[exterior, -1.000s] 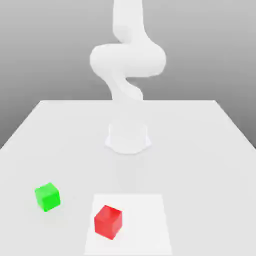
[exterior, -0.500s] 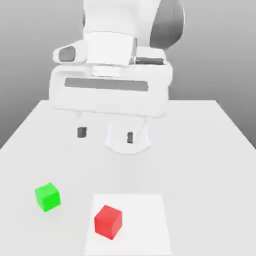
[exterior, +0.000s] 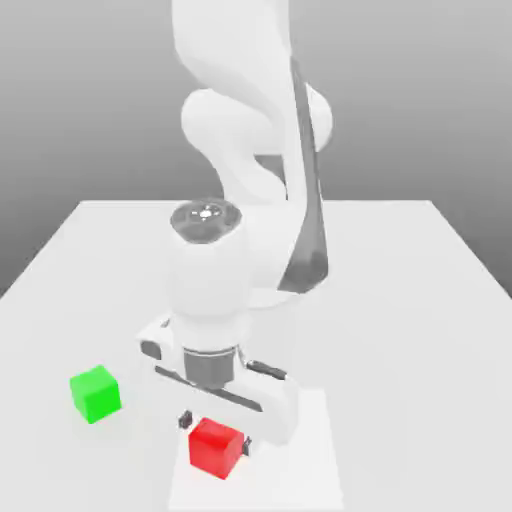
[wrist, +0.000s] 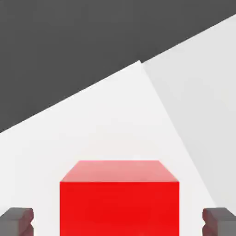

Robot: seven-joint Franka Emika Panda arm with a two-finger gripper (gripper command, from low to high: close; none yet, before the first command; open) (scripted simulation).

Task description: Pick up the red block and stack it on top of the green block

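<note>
The red block [exterior: 216, 447] sits on a white square patch [exterior: 310, 470] near the table's front edge. My gripper [exterior: 215, 430] has come down over it and stands open, one dark fingertip [exterior: 184, 419] on each side of the block with a gap between pad and block. In the hand view the red block [wrist: 119, 193] lies between the two fingertips [wrist: 16, 222], neither touching it. The green block [exterior: 96, 393] rests on the table toward the exterior view's left of the red one, apart from the gripper.
The white table [exterior: 420, 300] stretches back to the arm's round base [exterior: 285, 300]. The arm's links rise above the middle of the table behind the gripper. In the hand view the table's edge runs diagonally against a dark background.
The hand has dropped from high above the table's middle down to the front edge and now straddles the red block. Both blocks stay where they were.
</note>
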